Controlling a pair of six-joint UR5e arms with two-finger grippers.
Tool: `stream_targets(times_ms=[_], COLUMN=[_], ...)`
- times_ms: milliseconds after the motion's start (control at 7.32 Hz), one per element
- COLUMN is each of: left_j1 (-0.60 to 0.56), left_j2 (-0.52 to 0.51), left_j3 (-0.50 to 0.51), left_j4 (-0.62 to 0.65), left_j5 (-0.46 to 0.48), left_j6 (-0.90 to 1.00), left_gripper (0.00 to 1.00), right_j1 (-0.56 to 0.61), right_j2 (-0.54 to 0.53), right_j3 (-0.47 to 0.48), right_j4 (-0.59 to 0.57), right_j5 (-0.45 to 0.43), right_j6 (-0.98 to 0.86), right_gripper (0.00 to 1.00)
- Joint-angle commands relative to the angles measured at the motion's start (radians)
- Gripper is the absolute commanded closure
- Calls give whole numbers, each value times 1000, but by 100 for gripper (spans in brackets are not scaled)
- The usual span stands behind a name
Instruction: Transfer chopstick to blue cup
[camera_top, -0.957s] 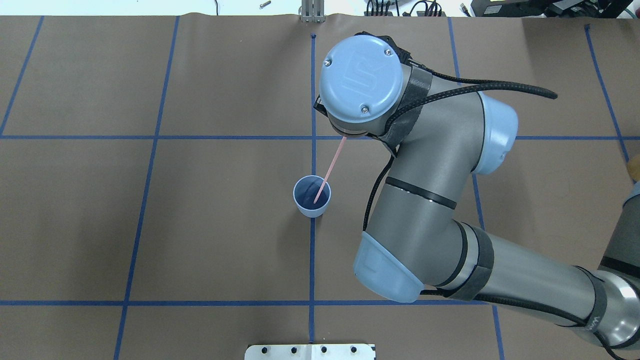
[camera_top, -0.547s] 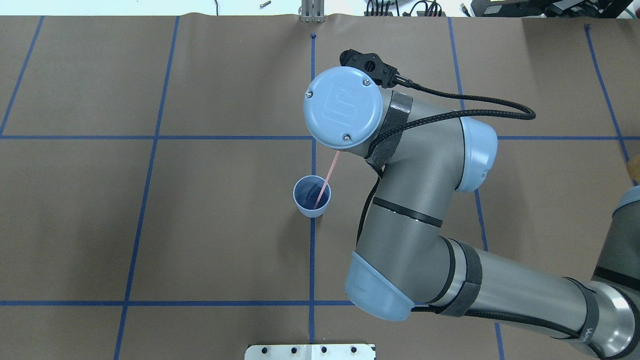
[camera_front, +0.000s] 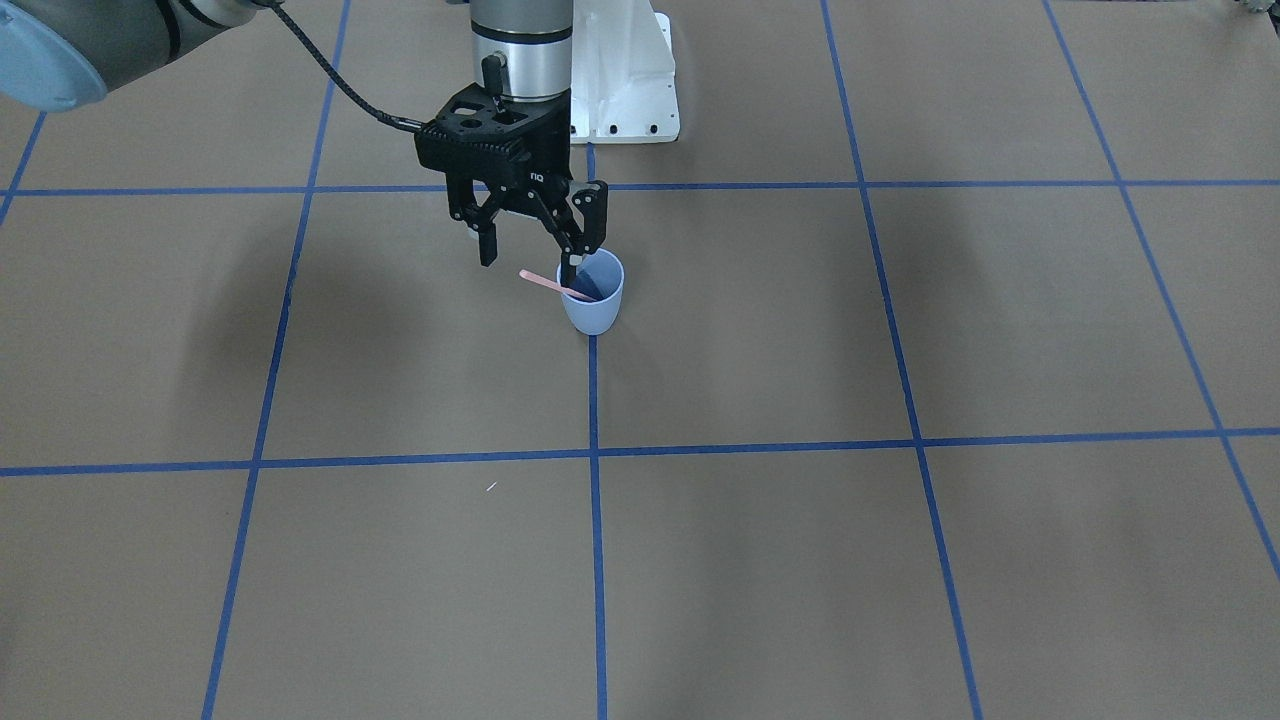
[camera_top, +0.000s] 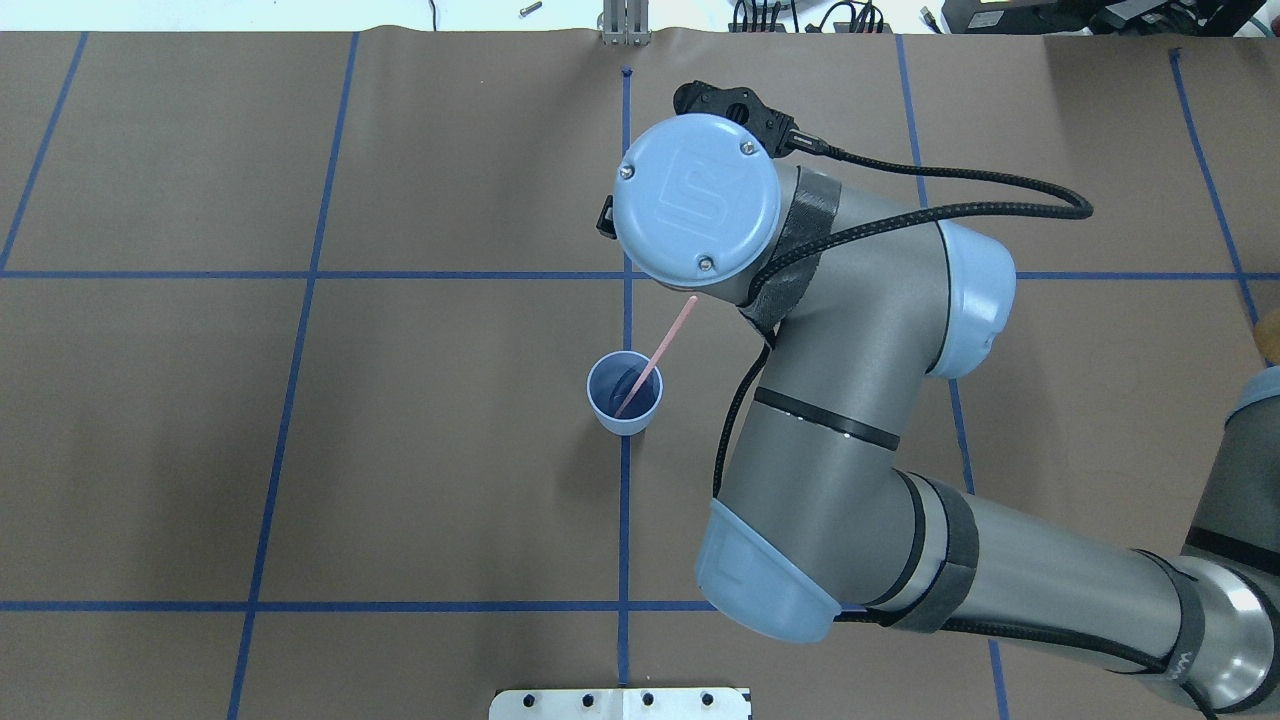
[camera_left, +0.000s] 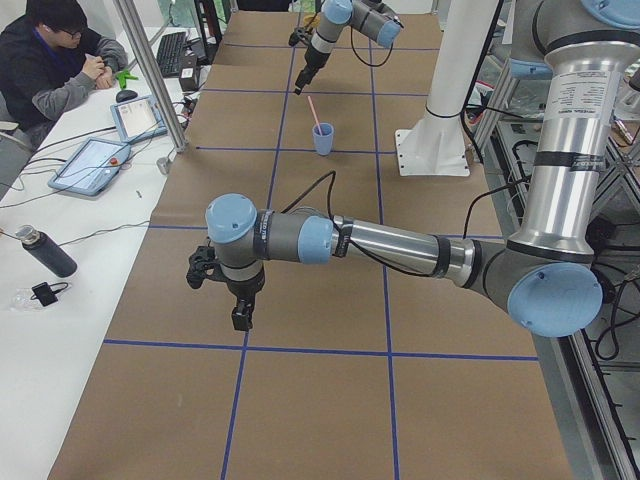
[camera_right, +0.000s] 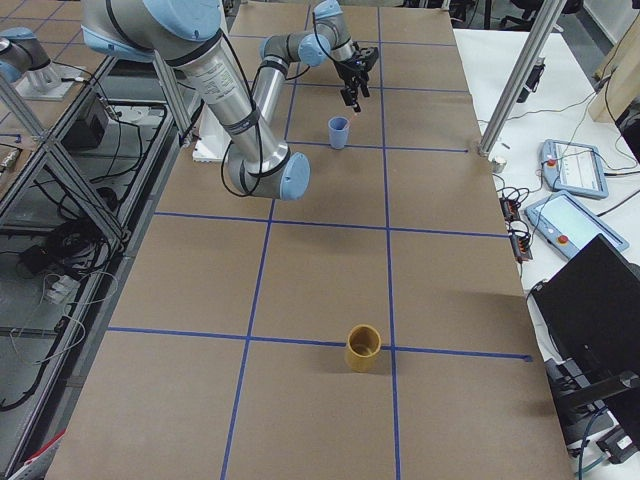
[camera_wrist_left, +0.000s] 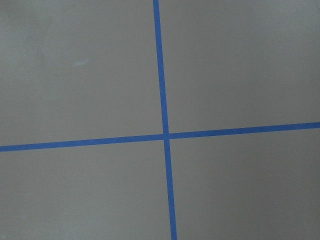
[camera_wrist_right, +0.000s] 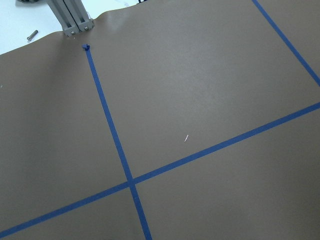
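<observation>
**Surface.** The counter (camera_front: 900, 330) is covered in brown paper and divided into squares by blue tape lines (camera_front: 593, 520). A white fleck (camera_front: 491, 487) lies on the paper.

**Task items.** The blue cup (camera_front: 593, 312) stands upright on a tape line. The chopstick (camera_front: 545, 282) has its lower end inside the cup and leans on the rim.

**Jaws.**
- The right gripper (camera_front: 528, 262) hangs just above the cup, jaws spread wide and not clamped on the chopstick.
- The left gripper (camera_left: 240, 315) is high over bare paper, well apart from the cup. Whether its jaws are wide or narrow cannot be told.

**Room.** A yellow cup (camera_right: 363, 347) stands toward the counter's right end. A white side table (camera_left: 60, 330) carries tablets (camera_left: 90, 163) and a dark bottle (camera_left: 45, 252). A person (camera_left: 50, 60) sits there.
</observation>
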Motion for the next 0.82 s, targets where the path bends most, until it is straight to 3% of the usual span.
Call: stream_targets(times_ms=[0,137,410,683], left_j1=[1,0,-3,-3], left_j2=[-1,0,31,63], left_j3=[25,28,-59,-107], left_j4=[9,38,154,147], left_j5=[0,-2,-2,-2], left_j6=[-4,-3,26,40], left_gripper=[2,2,2,2], right_j1=[163,266,488,663], right_j2=[-21,-70,-144,-304], right_j3=[1,-2,-36,-45], right_j4=[2,11,12,35], right_j5=[186,274,494,610], right_j6=[-245,-399,-727,-1073], right_gripper=[0,0,0,0])
